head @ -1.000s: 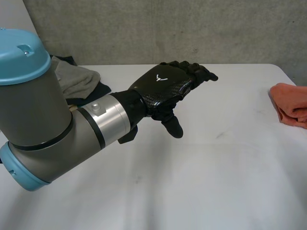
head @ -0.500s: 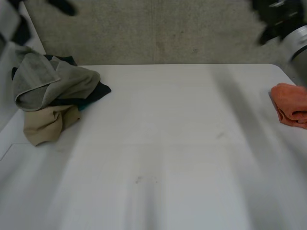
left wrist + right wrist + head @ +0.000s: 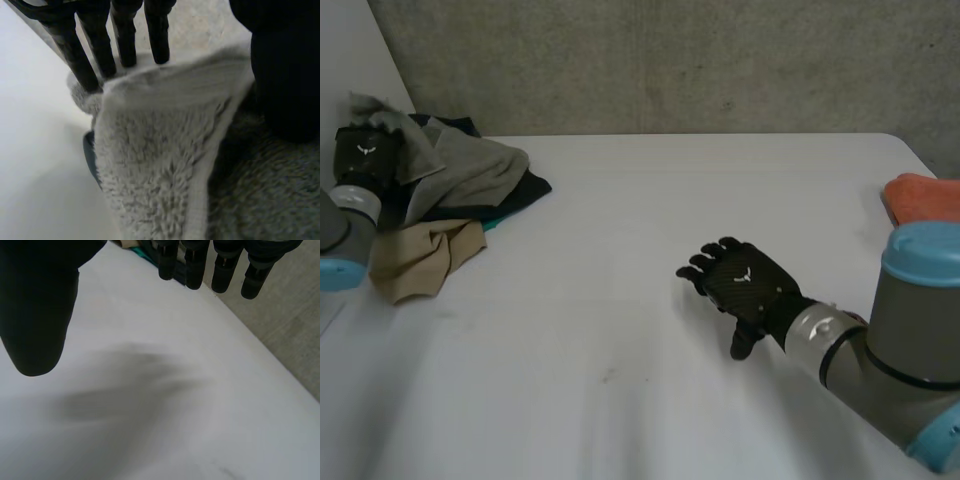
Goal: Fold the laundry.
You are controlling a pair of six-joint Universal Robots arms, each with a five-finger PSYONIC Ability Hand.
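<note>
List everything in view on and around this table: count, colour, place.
grey towel: 1, grey, on top of the pile at the table's far left
dark cloth: 1, navy-black, under the grey towel
teal cloth: 1, teal, a sliver below the dark cloth
beige cloth: 1, beige, near side of the pile
orange cloth: 1, orange, at the table's right edge
table: 1, white
left hand: 1, black, at the grey towel
right hand: 1, black, open, over bare table right of the middle
</note>
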